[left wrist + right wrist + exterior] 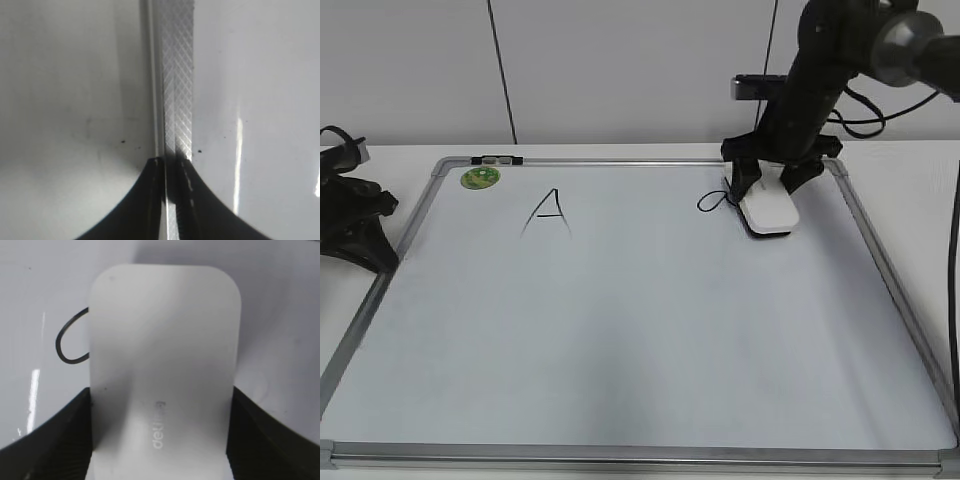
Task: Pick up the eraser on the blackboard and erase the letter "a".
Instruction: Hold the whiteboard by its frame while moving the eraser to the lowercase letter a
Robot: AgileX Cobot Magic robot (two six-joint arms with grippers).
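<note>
The white eraser (768,212) lies flat on the blackboard (620,340) at its far right, and my right gripper (772,180) is shut on its two long sides. In the right wrist view the eraser (162,365) fills the middle between both black fingers (160,435), grey lettering on top. A curved black cord (67,347) shows at its left edge. My left gripper (172,165) is shut and empty, resting over the board's left frame (175,75).
A capital "A" (548,213) is written left of centre on the board. A round green sticker (480,178) sits at the far left corner. The left arm (350,225) rests beside the board's left edge.
</note>
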